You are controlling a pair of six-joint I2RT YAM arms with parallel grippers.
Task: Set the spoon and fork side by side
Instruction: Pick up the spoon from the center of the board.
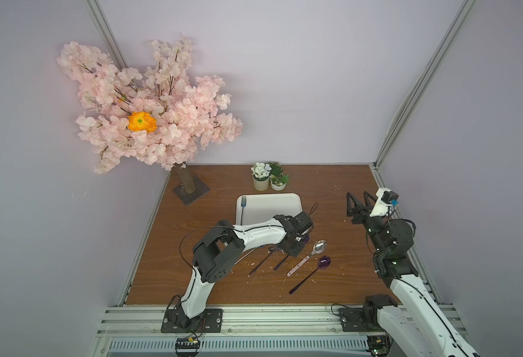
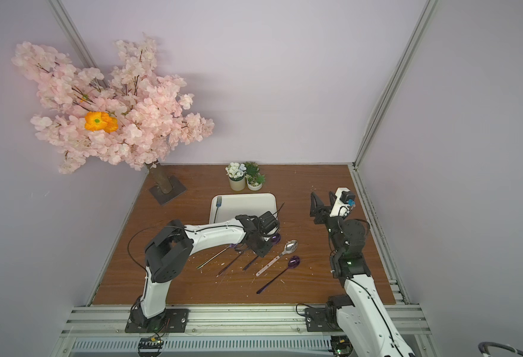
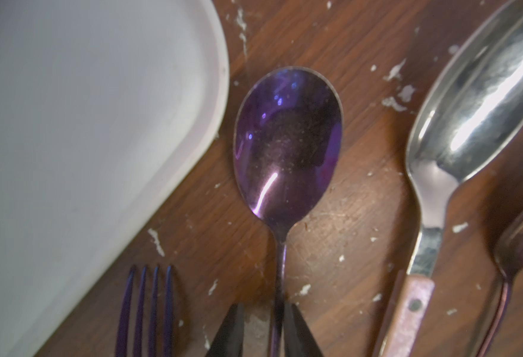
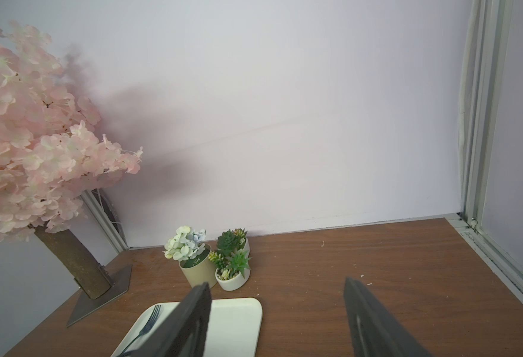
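Left jaws astride spoon (image 3: 287, 148), perhaps touching

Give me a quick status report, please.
Left gripper astride purple spoon's handle, not clamped. Right gripper open, raised, empty. Loose fork close beside spoon.

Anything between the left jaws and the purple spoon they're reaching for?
Nothing visible. The left gripper straddles the handle of the purple spoon, tips either side; the purple fork lies alongside, outside the jaws.

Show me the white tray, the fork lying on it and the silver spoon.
White tray (image 1: 269, 207): a top view, bare middle.
Fork (image 1: 243, 201): a top view, tines.
Silver spoon (image 3: 476, 117): left wrist view, bowl.
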